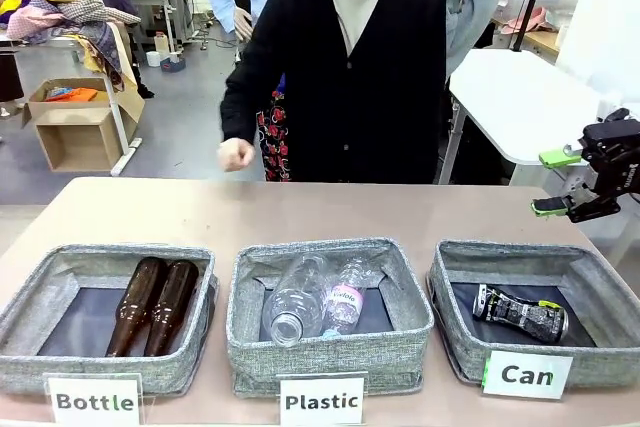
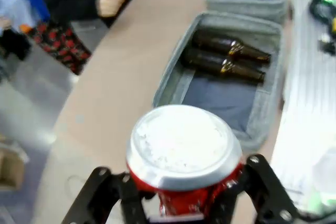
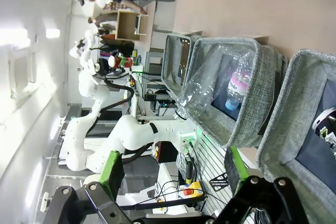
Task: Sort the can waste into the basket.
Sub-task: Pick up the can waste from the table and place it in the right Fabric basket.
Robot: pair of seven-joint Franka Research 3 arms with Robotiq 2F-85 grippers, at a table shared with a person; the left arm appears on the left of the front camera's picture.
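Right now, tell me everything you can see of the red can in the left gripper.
The red can is a small metal can with a crumpled red body and a dull silver end with a raised rim, which faces the left wrist camera. The left gripper is shut on it, black fingers pressing on both sides of the red body. It is held up off the table, apart from the "Bottle" basket beyond it. The right wrist view shows it far off as a red spot at the left arm's tip.

I work in a robotics lab: labelled sorting bins (image 1: 320, 352) on my near table (image 1: 300, 212), cardboard boxes (image 1: 75, 127) far left.
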